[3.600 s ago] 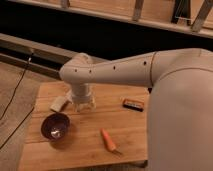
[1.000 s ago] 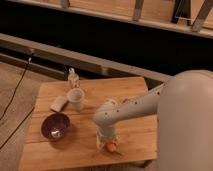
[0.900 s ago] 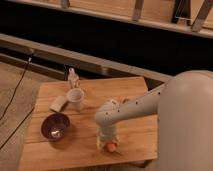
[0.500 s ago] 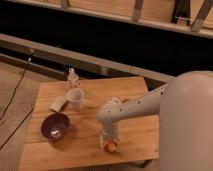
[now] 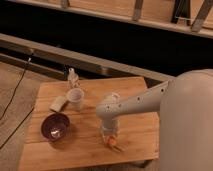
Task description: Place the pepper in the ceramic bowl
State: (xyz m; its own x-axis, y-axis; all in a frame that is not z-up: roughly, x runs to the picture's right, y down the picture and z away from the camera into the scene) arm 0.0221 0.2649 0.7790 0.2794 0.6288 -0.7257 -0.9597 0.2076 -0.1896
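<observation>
The pepper lies where it was, near the table's front edge. The gripper has come down over it; whether it holds the pepper, I cannot tell. The ceramic bowl waits well apart, so the carrying is not yet begun.

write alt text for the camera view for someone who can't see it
The robot's gripper is down at the orange pepper near the front edge of a wooden table, its white arm reaching in from the right. The dark purple ceramic bowl sits apart to the left, a pale cup behind it.
</observation>
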